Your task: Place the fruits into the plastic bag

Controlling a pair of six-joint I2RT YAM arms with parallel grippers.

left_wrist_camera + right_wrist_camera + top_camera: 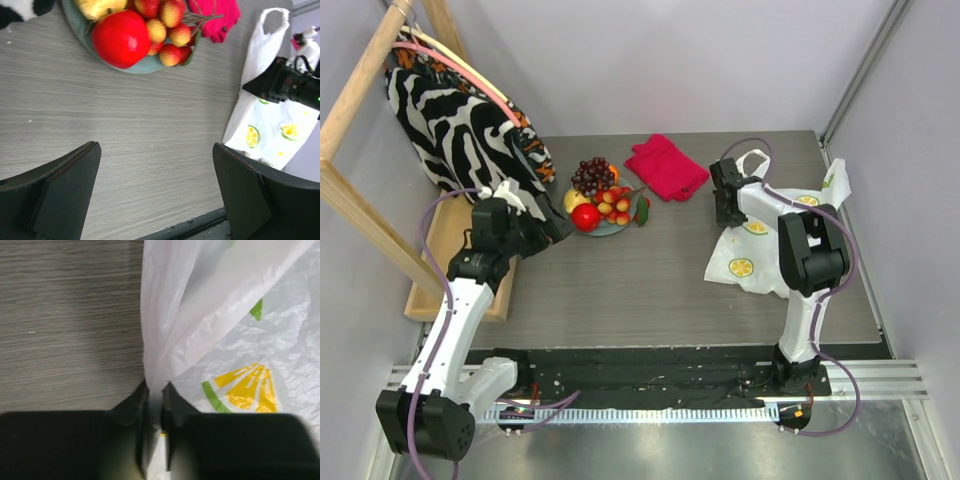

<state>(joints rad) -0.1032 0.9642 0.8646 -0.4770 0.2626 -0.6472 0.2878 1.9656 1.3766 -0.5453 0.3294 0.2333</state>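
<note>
The fruits lie on a grey-green plate [612, 229] at the table's back middle: dark grape bunch [591, 175], red apple [585, 217], yellow fruit [576, 199] and small red-yellow fruits [615, 208]. The apple [120, 38] and small fruits [169, 35] also show in the left wrist view. The white plastic bag [760, 250] with lemon prints lies flat at the right. My right gripper [727, 205] is shut on a fold of the bag [165, 335] near its handle. My left gripper [552, 228] is open and empty, just left of the plate.
A crimson cloth [666, 166] lies beside the plate. A zebra-striped garment hangs from a wooden rack [360, 210] at the left. Bare table lies between plate and plastic bag.
</note>
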